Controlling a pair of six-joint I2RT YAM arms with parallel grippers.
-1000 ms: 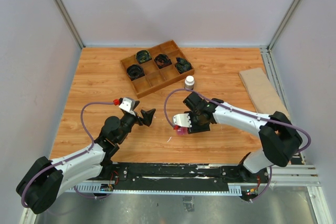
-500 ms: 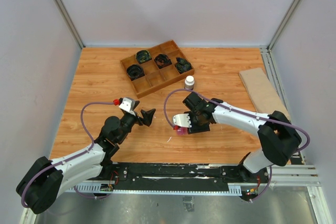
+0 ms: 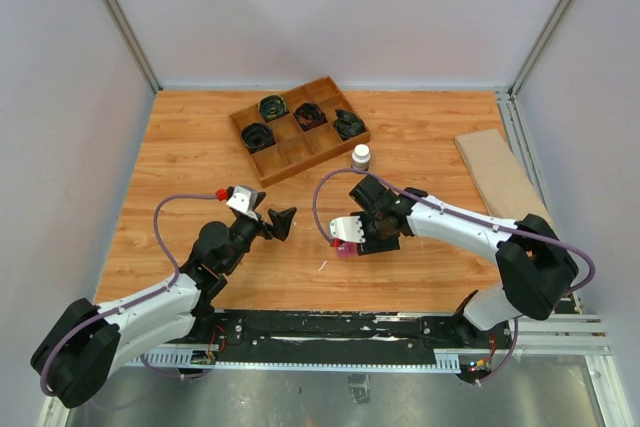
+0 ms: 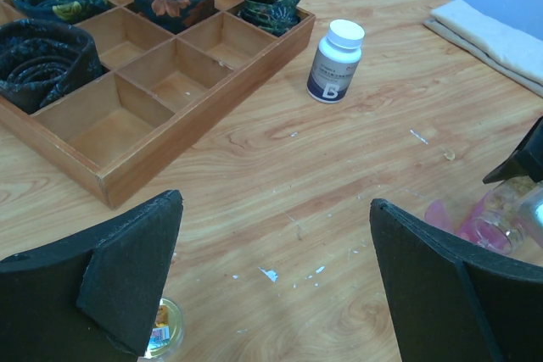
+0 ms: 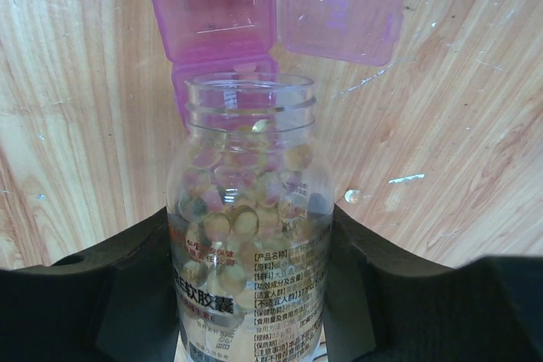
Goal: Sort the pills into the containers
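— Where are the pills (image 5: 243, 221)?

— Nearly all sit inside a clear bottle (image 5: 248, 235) with no cap: small, round, tan-yellow, half see-through, heaped against the glass. One loose pellet (image 5: 353, 197) lies on the table (image 3: 190, 162) just to the bottle's right.

— And the containers (image 5: 212, 13)?

— A translucent pink strip of square compartments, flat on the wood right ahead of the bottle's mouth. One compartment has its lid (image 5: 341, 14) swung out to the side. The next one along lies behind the bottle's neck, so I cannot tell whether anything is in it.

— Who has the bottle?

— The right gripper (image 5: 250, 281), its two black fingers clamped on the bottle's labelled sides. In the overhead view that arm reaches leftward across the near middle of the table, with the right gripper (image 3: 352, 234) low over the pink strip.

— The other arm?

— It is bent at the near left. The left gripper (image 4: 271, 294) has its fingers spread wide and grips nothing; it faces the far side of the table. A small round thing (image 4: 163, 336) with yellowish contents peeks from under one finger, mostly covered, and I cannot say what it is.

— Anything beyond?

— A wooden tray (image 4: 174, 82) with dark coiled items (image 4: 38, 57) in several cells, a white-capped bottle (image 4: 335, 61) standing just beside its corner, and a pale folded sheet (image 3: 500, 179) at the right edge.
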